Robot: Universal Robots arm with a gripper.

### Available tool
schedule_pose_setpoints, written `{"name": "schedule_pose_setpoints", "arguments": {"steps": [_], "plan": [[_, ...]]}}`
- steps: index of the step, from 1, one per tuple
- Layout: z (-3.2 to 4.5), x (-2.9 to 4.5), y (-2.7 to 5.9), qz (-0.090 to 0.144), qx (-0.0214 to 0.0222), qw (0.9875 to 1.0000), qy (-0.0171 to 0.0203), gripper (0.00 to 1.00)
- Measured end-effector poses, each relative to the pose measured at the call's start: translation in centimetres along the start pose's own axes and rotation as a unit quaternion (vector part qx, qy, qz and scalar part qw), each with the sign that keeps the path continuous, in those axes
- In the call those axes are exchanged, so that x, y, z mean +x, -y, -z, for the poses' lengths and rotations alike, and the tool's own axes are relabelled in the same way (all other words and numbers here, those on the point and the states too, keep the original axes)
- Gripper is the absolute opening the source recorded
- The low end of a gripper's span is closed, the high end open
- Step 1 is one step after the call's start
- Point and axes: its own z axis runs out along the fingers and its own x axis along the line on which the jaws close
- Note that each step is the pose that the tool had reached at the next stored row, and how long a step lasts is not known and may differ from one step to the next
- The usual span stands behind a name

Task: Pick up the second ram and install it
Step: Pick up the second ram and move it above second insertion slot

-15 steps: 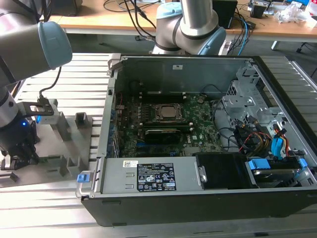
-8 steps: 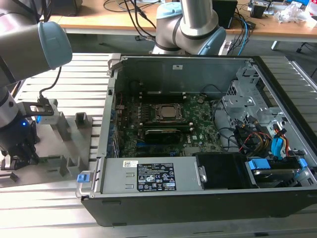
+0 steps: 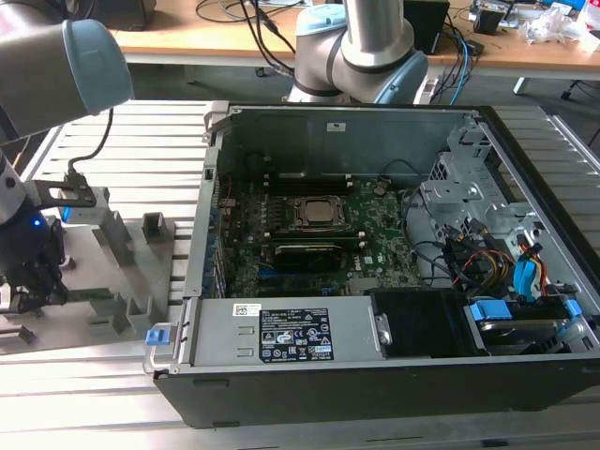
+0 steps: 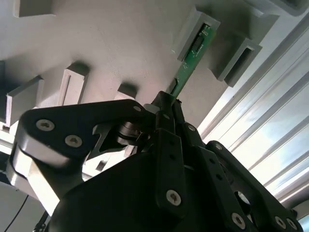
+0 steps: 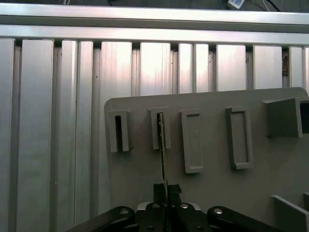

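Arm (image 3: 66, 66) bent downward, hand (image 5: 164, 187) pinched closed

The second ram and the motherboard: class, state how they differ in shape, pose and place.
The second ram is a narrow stick; the motherboard is a broad board. The ram stands on edge in the grey tray, between the fingers; the motherboard lies flat inside the case. Both are green.

You have the second ram (image 4: 190, 60) showing green with small dark parts, against a plain matt grey tray (image 5: 212, 193). Your hand (image 4: 166, 101) is black with silvery screw heads. The desk (image 5: 48, 121) is silver, ribbed in long stripes. The motherboard (image 3: 380, 253) is green, its case (image 3: 375, 398) black, with a blue clip (image 3: 159, 335).
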Motion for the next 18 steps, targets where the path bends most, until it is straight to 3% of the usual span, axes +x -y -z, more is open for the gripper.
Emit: {"name": "schedule_pose_setpoints", "arguments": {"steps": [18], "plan": [[3.96,-0.08,-0.18,0.000,0.0000,1.0000,0.0000,0.14]]}}
